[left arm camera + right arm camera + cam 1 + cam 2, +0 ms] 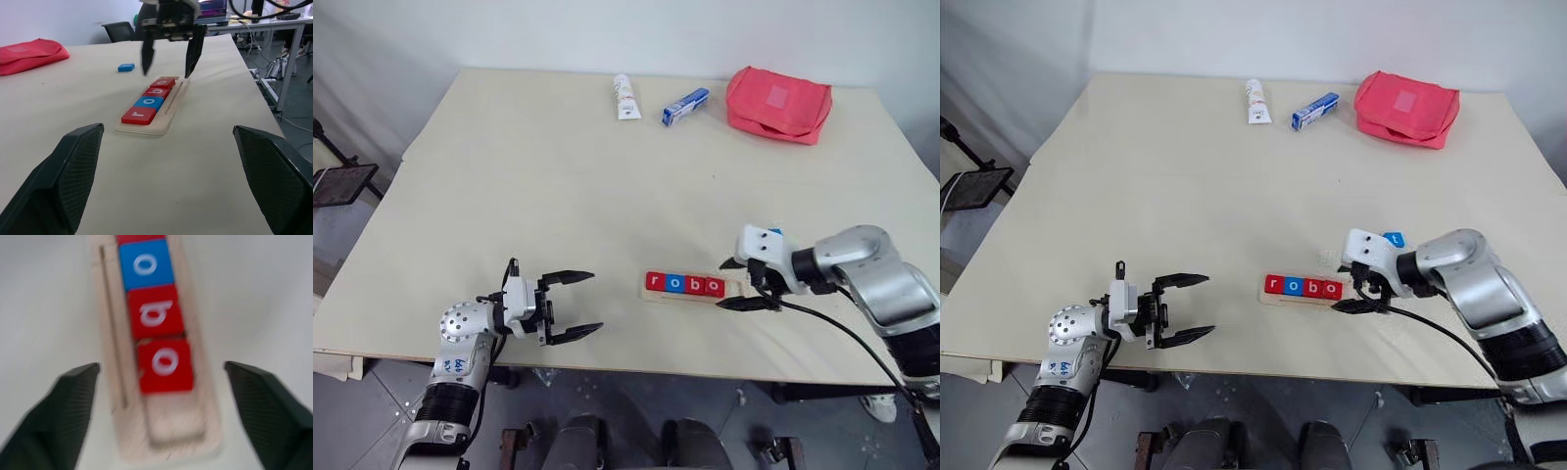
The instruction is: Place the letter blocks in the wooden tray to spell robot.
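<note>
The wooden tray [736,290] lies near the table's front edge, right of centre. In it sit a red r [654,282], a blue o [674,284], a red b [694,285] and a red o [714,287], side by side; the tray's right end is bare. A blue t block [1393,238] lies flat on the table just behind my right wrist. My right gripper [736,283] is open, its fingers astride the tray's right end with nothing between them. My left gripper [596,302] is open and empty, level, left of the tray and pointing at it.
At the far edge lie a white tube [625,97], a blue-and-white box [685,106] and a red pouch [777,103]. The pale table [538,186] spreads between them and the tray. A black stand [337,181] sits off its left side.
</note>
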